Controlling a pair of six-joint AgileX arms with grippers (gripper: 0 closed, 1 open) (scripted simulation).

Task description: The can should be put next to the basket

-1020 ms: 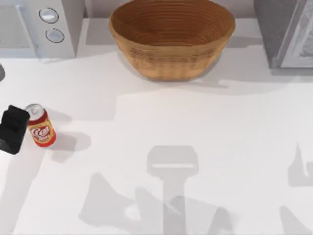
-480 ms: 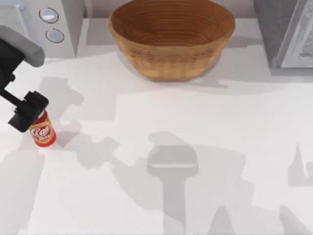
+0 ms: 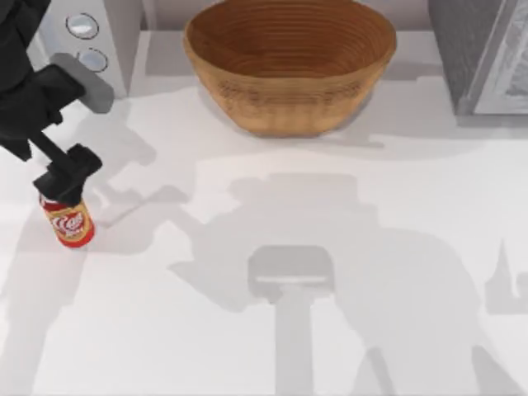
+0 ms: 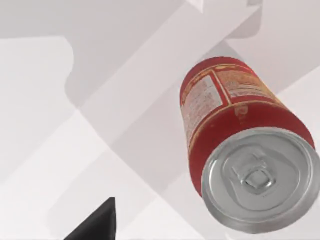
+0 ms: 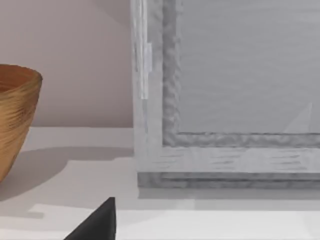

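Note:
The small red can (image 3: 69, 224) with its gold band stands upright near the table's left edge. In the left wrist view the can (image 4: 235, 130) shows its silver top, with nothing gripping it. My left gripper (image 3: 64, 180) hangs open just above the can, covering its top from overhead, and one dark fingertip (image 4: 97, 225) shows apart from the can. The large brown wicker basket (image 3: 289, 74) sits at the back middle, far to the right of the can. Its rim (image 5: 15, 100) also appears in the right wrist view. A dark part of my parked right gripper (image 5: 97, 222) shows there too.
A white appliance with two round knobs (image 3: 87, 41) stands at the back left, close behind my left arm. A grey cabinet (image 3: 478, 58) stands at the back right, and its framed front (image 5: 225, 100) rises close to my right wrist.
My left arm has swung in from the left edge and toward the back, bringing its gripper from beside the can to right above it. The can has stayed put.

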